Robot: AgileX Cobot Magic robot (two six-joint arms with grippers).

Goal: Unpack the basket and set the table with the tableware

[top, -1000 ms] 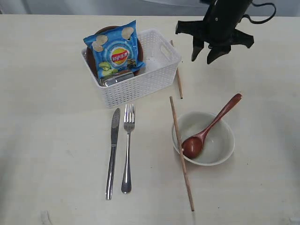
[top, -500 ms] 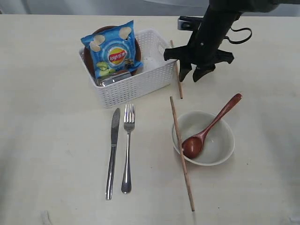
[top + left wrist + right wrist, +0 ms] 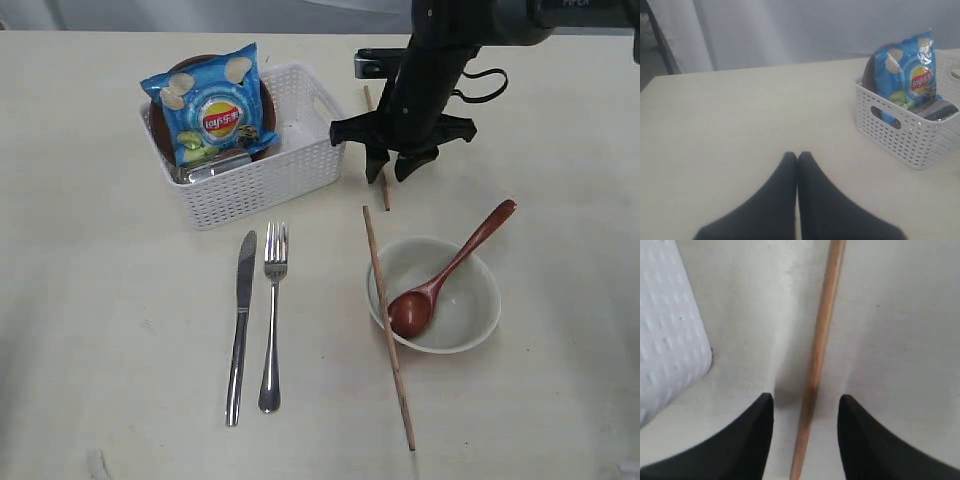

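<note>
Down low is where the black right gripper (image 3: 388,176) has come since a moment ago, and the white plastic basket with little holes (image 3: 250,190) has slid a bit to the left on the pale beige table (image 3: 100,300).

Now this gripper hangs just right of the basket. Its two jaws stand apart, one on each side of a long thin wooden chopstick (image 3: 822,330) that lies flat on the table beside the basket. There is a gap between each jaw and the stick, so nothing is held.

The black left gripper (image 3: 797,155) is well away from the basket, with its jaws pressed together and nothing between them.

Inside the basket are a blue chips bag (image 3: 205,115), a dark brown round plate (image 3: 265,105) behind it and a shiny steel cup (image 3: 210,170).

In front of the basket lie a steel knife (image 3: 240,320) and a steel fork (image 3: 272,320), side by side. Further right, also in front of the basket, sits an off-white round bowl (image 3: 475,315) with a red-brown wooden spoon (image 3: 450,270) in it. A second wooden chopstick (image 3: 390,340) lies across the left side of the bowl.
</note>
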